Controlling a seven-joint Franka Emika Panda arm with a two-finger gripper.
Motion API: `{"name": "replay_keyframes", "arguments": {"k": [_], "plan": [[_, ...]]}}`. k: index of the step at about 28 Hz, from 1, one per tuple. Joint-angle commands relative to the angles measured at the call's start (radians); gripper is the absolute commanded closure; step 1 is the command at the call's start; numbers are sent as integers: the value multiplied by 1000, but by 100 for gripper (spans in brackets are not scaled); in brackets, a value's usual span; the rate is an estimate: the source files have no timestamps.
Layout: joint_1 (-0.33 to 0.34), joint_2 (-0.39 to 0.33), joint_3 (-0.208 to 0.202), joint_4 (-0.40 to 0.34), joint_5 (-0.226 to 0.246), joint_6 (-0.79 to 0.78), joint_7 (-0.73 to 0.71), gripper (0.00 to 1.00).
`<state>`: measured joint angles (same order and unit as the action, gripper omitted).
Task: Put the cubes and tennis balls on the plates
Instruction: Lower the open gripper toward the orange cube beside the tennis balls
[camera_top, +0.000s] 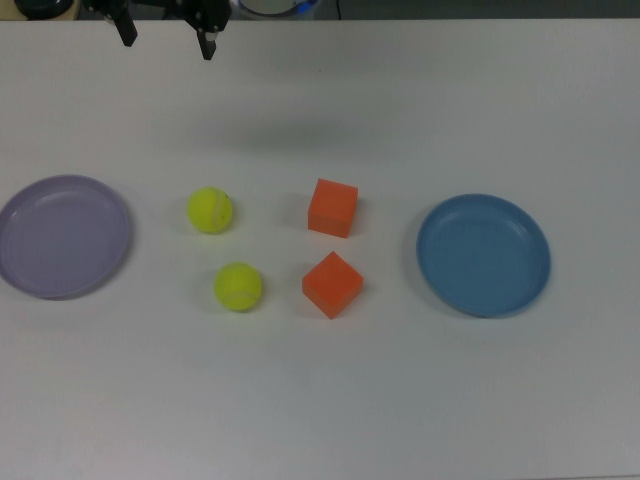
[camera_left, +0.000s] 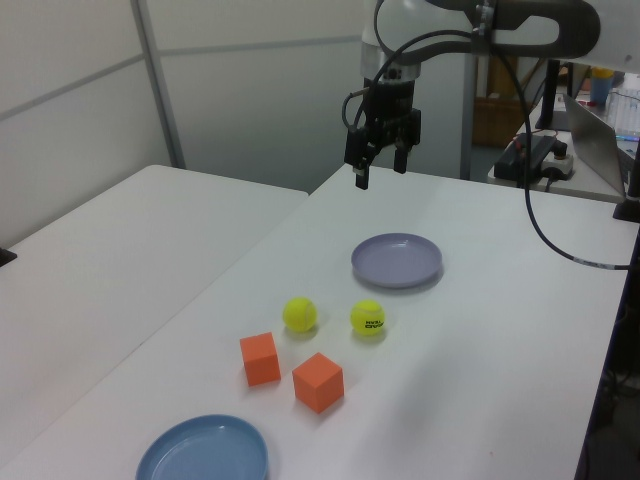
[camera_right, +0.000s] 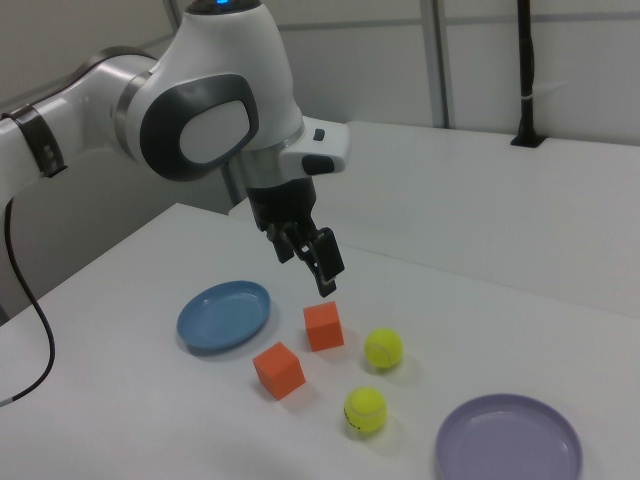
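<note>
Two orange cubes (camera_top: 333, 207) (camera_top: 332, 284) sit on the white table mid-scene, with two yellow-green tennis balls (camera_top: 210, 210) (camera_top: 238, 287) to the top view's left of them. One ball (camera_left: 368, 318) shows black lettering. The lavender plate (camera_top: 62, 236) lies empty at the top view's far left. The blue plate (camera_top: 484, 255) lies empty at the top view's right. My gripper (camera_top: 166, 40) hangs open and empty well above the table at the top view's upper edge, apart from everything. In the left view the gripper (camera_left: 380, 168) is nearer than the lavender plate (camera_left: 397, 260).
A second white table (camera_left: 120, 240) adjoins on the left view's left. Cables and a laptop (camera_left: 600, 130) stand on a bench at the left view's far right. A black post (camera_right: 525, 80) stands at the right view's back.
</note>
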<state>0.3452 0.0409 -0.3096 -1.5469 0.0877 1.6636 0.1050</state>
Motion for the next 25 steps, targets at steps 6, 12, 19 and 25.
{"name": "replay_keyframes", "arguments": {"k": [6,12,19,25], "plan": [[6,-26,177,-199,1,200,137,0],[8,-22,254,-292,3,313,189,0],[8,-3,297,-417,1,502,234,0],[8,45,303,-455,1,600,266,0]]}}
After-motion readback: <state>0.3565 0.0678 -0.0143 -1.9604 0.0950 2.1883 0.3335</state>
